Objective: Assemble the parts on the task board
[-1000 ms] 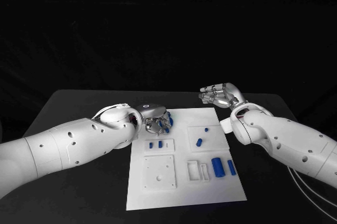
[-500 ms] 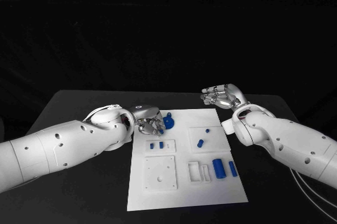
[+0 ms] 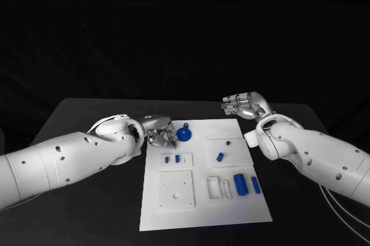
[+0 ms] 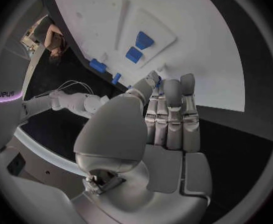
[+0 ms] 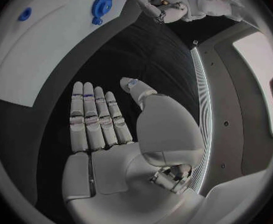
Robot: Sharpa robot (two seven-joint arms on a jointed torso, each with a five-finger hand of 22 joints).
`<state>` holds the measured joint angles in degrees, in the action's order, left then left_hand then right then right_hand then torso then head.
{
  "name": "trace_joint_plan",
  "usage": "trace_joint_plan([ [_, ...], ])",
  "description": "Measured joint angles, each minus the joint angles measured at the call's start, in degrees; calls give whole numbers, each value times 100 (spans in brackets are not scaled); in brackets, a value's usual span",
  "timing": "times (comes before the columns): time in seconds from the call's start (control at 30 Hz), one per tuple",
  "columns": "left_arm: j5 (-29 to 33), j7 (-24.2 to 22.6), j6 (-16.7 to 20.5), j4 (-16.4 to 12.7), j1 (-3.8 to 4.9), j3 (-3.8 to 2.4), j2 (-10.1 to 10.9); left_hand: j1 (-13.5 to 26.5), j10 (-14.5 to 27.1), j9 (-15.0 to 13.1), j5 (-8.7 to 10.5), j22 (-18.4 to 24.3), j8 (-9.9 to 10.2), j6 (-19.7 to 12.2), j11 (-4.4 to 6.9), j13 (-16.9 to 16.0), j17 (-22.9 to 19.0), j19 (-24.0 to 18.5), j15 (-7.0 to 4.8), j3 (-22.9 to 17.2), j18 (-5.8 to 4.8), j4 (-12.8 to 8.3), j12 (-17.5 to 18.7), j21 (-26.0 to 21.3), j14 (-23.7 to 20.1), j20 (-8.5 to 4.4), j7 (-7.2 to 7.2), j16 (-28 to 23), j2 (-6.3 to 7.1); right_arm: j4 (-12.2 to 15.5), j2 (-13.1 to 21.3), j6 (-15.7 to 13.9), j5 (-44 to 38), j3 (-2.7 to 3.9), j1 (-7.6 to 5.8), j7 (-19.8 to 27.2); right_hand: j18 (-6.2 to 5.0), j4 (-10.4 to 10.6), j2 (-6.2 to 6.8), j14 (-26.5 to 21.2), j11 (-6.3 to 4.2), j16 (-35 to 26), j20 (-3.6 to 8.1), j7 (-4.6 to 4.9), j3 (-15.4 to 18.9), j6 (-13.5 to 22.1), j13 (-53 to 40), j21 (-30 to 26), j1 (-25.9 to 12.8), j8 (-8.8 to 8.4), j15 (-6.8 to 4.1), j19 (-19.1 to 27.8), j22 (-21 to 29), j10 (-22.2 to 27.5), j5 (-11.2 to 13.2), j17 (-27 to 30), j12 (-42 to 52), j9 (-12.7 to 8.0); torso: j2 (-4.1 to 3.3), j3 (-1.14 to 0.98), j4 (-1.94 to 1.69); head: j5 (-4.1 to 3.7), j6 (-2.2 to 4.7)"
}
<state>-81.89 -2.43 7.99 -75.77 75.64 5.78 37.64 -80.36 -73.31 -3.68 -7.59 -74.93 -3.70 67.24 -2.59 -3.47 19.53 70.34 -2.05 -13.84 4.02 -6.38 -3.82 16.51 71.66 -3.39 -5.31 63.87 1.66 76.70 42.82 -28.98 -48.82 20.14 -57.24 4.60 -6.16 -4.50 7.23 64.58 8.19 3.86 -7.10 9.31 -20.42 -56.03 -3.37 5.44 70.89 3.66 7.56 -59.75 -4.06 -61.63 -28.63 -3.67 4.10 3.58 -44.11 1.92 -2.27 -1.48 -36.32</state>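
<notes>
At the board's (image 3: 202, 214) far-left corner, the left hand (image 3: 160, 136) is held beside the round blue part (image 3: 184, 133), fingers curled, gripping a small blue part. Right hand (image 3: 245, 105) is parked open off the far-right corner, likely to keep clear.

Head camera looks down; wrist cameras sit behind hands; all share task board (image 3: 202, 171).

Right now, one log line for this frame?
left hand: holds a small blue part, at board's far-left corner | right hand: open, off the board | round blue part: lying on task board | stage: assembly unfinished

Task board (image 3: 231, 129) on black table (image 3: 85, 109)
</notes>
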Motion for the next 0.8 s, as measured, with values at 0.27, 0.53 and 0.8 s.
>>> trace_joint_plan([
  [0.27, 4, 15, -40, 41, 1, 0, 17, 0, 0, 1, 0, 0, 0, 0, 0, 0, -5, 0, 0, 0, -1, 0, 0, 0, 0, 0, 0, 0, 0, -1, 5, 0, 0, 0, 0, 0, 0, 0, 0, 0, 0, 0, -18, 0, 0, 0, 0, 0, 0, 0, 0, 19, -1, 0, 0, 0, 0, 0, -1, -3, -5, 9, -18],
  [0.53, 5, 15, -96, 61, 1, 0, -9, 0, 0, 1, 0, 0, 0, 0, 0, 0, -5, 0, 0, 0, -1, 0, 0, 0, 0, 0, 0, 0, 0, 0, 5, 0, 0, 0, 0, 0, 0, 0, 0, 0, 0, 0, -18, 0, 0, 0, 0, 0, 0, 0, 0, 18, -1, 0, 0, 0, 0, 0, -2, -5, -3, 38, -18],
  [0.8, 6, 21, -145, 85, 0, 2, -25, 0, 0, 2, 0, 0, 0, 0, 0, 0, -4, 0, 0, 0, -1, 0, 0, 0, 0, 0, 0, 0, 0, 2, 7, 0, 0, 0, 0, 0, 0, 0, 0, 0, 0, 0, -18, 0, 0, 0, 0, 0, 0, 0, 0, 18, 5, 0, 0, 0, 0, 0, -2, -7, -2, 26, -27],
])
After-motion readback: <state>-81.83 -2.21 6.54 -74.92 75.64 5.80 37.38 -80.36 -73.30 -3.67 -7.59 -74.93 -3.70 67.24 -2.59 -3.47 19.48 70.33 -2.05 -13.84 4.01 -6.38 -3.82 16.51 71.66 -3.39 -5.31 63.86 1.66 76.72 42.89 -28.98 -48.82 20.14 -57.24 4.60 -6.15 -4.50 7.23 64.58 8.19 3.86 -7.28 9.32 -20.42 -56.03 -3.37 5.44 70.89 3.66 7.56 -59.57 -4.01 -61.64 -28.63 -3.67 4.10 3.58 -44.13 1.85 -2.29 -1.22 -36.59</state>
